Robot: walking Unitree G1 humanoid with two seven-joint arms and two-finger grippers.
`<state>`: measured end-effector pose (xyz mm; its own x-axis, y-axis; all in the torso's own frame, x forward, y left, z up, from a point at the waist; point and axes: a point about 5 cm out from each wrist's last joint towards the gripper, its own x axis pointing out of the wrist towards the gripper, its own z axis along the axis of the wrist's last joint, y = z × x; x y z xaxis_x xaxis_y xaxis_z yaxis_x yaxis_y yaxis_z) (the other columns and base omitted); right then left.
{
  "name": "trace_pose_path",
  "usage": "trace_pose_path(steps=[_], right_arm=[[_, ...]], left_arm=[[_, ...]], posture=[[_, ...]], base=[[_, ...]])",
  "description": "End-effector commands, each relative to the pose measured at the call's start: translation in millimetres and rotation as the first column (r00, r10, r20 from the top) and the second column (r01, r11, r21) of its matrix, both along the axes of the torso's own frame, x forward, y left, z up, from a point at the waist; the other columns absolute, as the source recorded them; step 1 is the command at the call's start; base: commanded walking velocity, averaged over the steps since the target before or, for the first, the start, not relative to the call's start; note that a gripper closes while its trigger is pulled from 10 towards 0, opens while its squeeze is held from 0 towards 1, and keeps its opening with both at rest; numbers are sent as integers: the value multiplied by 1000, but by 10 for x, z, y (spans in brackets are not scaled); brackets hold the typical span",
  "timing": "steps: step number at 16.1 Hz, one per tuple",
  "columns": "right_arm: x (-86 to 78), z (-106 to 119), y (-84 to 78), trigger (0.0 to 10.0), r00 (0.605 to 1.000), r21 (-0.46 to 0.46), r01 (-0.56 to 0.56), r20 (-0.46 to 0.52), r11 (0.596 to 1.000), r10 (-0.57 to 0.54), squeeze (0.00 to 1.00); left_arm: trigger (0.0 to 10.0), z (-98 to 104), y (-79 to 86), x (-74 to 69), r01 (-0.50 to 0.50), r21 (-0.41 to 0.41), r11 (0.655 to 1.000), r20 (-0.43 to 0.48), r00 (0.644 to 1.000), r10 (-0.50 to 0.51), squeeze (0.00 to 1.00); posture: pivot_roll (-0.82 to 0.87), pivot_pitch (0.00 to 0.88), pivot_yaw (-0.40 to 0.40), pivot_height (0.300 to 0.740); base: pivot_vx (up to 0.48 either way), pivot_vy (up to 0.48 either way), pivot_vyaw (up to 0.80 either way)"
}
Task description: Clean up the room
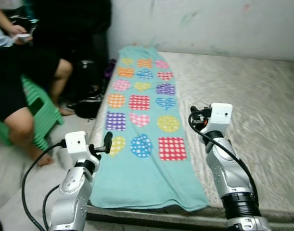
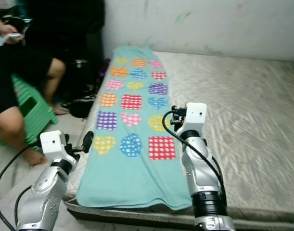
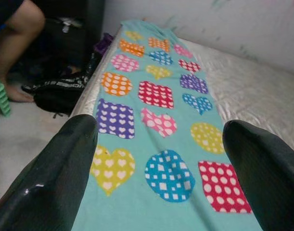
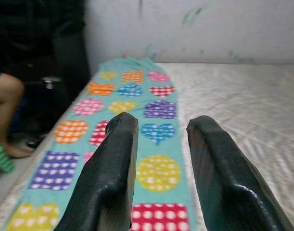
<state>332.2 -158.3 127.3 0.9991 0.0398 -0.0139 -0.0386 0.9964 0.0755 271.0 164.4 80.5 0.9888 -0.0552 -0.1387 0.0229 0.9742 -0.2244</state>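
A long teal blanket (image 1: pixel 142 130) w/ bright dotted hearts, circles & squares lies flat on the bed (image 1: pixel 262 110), along the bed's left side. One end is up near the wall (image 1: pixel 209 24), the other end hangs a bit over the bed edge close to the robot.

The left claw (image 1: pixel 107 143) hovers by the blanket's left edge, near the yellow heart. In the left wrist view its fingers (image 3: pixel 55 168) are spread wide open, nothing b/w them, and the blanket shows in the gap. The right claw (image 4: pixel 159 159) is held up over the blanket's right edge. Its fingers (image 4: pixel 108 168) are a little apart and hold nothing.

A person (image 1: pixel 17 86) sits on a green stool (image 1: pixel 38 113) on the left, next to the bed. A black bag (image 1: pixel 86 106) lies on the floor by the bed.

I think the step now is getting ready to grab the blanket, prob to fold it or take it off the bed. No grip yet. Next move, I guess: both claws go down to the near end of the blanket, one on each side, and pinch the cloth. The cloth is soft & thin, so each claw must get low, close to the bed, to catch a bit of it. The left arm should take care re the person's leg nearby.
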Motion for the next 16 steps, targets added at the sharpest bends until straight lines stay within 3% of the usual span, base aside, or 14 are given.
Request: trace_pose_path(steps=[1,2,3,4,5,6,16], right_arm=[[-52,-52,-83,10000,1000,-31,5,-13,1000,-5,0],[-94,-87,-115,10000,1000,-63,-4,-15,998,3,0],[-122,-107,-138,10000,1000,-82,-10,-15,997,9,0],[-155,-150,-191,10000,1000,-96,7,-24,995,-9,1000],[-172,-182,-224,10000,999,-112,21,-31,993,-25,1000],[-175,-205,-248,10000,999,-131,35,-32,991,-40,1000],[-195,-232,-284,10000,997,-124,68,-34,990,-73,1000]], left_arm=[[10000,60,96,-52,-4,36,999,34,999,3,0],[10000,44,176,-104,-14,26,1000,29,999,13,0],[10000,30,220,-131,-27,16,999,19,999,27,894],[10000,26,268,-140,-43,39,998,14,999,42,1000],[10000,24,294,-136,-55,56,997,11,998,55,953],[10000,23,290,-121,-56,55,997,12,998,56,0],[10000,48,168,-87,-19,18,1000,7,1000,19,0]], posture=[[-34,0,-24,740],[-32,0,-26,740],[-28,0,-29,740],[-26,0,-32,740],[-26,0,-32,740],[-26,0,-32,740],[-37,5,-28,740]], base=[[0,0,0],[0,0,0],[0,0,0],[0,0,0],[0,0,0],[0,0,0],[0,0,0]])
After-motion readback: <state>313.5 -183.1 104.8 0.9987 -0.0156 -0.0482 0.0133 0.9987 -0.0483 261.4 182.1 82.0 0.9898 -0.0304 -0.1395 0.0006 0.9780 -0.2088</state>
